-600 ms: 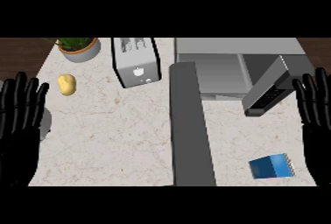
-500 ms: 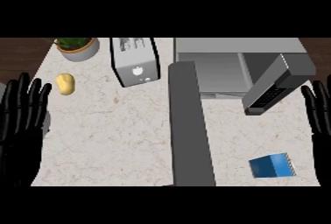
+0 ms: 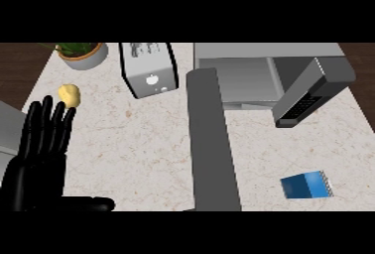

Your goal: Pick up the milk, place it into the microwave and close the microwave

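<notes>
Milk (image 3: 307,185) on counter (image 3: 132,149), lower right, untouched, just right of open microwave door (image 3: 212,144). Left hand (image 3: 40,154) far left, fingers straight, empty; right hand out of view. Risk: reaching arm clips door, or nudges milk off near edge.

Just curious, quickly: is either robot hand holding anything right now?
Left hand: open, holding nothing.
Right hand: not in view.

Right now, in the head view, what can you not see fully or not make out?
Right hand: outside the head view.
Plant: cut off by the top edge.
Microwave cavity: left part hidden behind the grey panel.
Milk carton: printing too small to read.
Left hand: forearm cut off by the lower edge.
</notes>
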